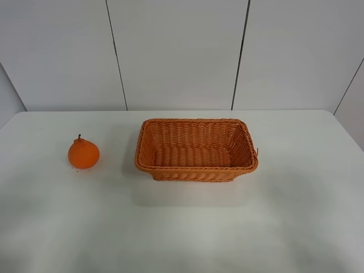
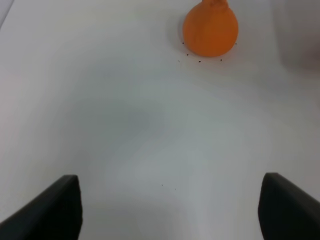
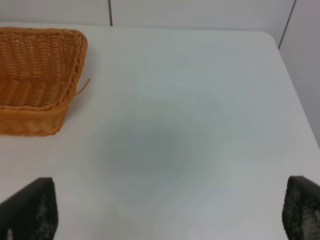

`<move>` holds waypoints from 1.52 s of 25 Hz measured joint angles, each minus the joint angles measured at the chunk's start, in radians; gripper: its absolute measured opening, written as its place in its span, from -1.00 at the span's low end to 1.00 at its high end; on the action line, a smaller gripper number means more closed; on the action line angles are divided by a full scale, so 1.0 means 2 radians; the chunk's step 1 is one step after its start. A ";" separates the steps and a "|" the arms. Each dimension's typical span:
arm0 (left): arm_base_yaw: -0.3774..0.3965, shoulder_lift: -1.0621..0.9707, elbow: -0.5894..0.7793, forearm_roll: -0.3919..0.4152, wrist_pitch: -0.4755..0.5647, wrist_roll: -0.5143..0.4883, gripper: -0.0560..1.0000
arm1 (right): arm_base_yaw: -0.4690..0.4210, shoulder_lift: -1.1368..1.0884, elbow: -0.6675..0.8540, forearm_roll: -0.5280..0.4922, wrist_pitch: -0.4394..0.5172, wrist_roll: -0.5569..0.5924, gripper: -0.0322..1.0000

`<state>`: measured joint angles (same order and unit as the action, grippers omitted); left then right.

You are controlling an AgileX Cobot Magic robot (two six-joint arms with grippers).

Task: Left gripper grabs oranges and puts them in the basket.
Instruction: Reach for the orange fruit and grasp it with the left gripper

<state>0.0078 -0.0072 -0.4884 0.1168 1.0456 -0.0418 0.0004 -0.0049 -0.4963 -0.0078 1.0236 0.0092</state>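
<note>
The orange [image 1: 83,153] sits on the white table, left of the wicker basket [image 1: 196,169]; its stem points up. In the left wrist view the orange [image 2: 210,30] lies well ahead of my left gripper [image 2: 170,210], whose black fingertips [image 2: 55,207] stand wide apart with nothing between them. My right gripper [image 3: 170,215] is also open and empty, with the basket's corner [image 3: 65,60] ahead and to one side. Neither arm shows in the exterior high view. The basket is empty.
The white table [image 1: 182,227] ends at a grey panelled wall behind. A stray wicker strand [image 3: 83,86] sticks out of the basket's right end. Small dark specks [image 2: 200,61] lie on the table around the orange.
</note>
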 joint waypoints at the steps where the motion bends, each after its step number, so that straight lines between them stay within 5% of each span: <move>1: 0.000 0.000 0.000 0.000 0.000 0.000 0.66 | 0.000 0.000 0.000 0.000 0.000 0.000 0.41; 20: 0.000 0.058 -0.024 -0.017 -0.014 0.013 0.66 | 0.000 0.000 0.000 0.000 0.000 0.000 0.41; 29: 0.000 0.323 -0.026 -0.066 -0.192 0.047 0.66 | 0.000 0.000 0.000 0.000 0.000 0.000 0.41; 34: 0.000 0.486 -0.036 -0.135 -0.329 0.120 0.66 | 0.000 0.000 0.000 0.000 0.000 0.000 0.41; 38: 0.000 0.616 -0.082 -0.171 -0.369 0.177 0.69 | 0.000 0.000 0.000 0.000 0.000 0.000 0.41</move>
<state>0.0078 1.2257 -0.6531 -0.2261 0.3083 0.3126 0.0004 -0.0049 -0.4963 -0.0078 1.0236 0.0092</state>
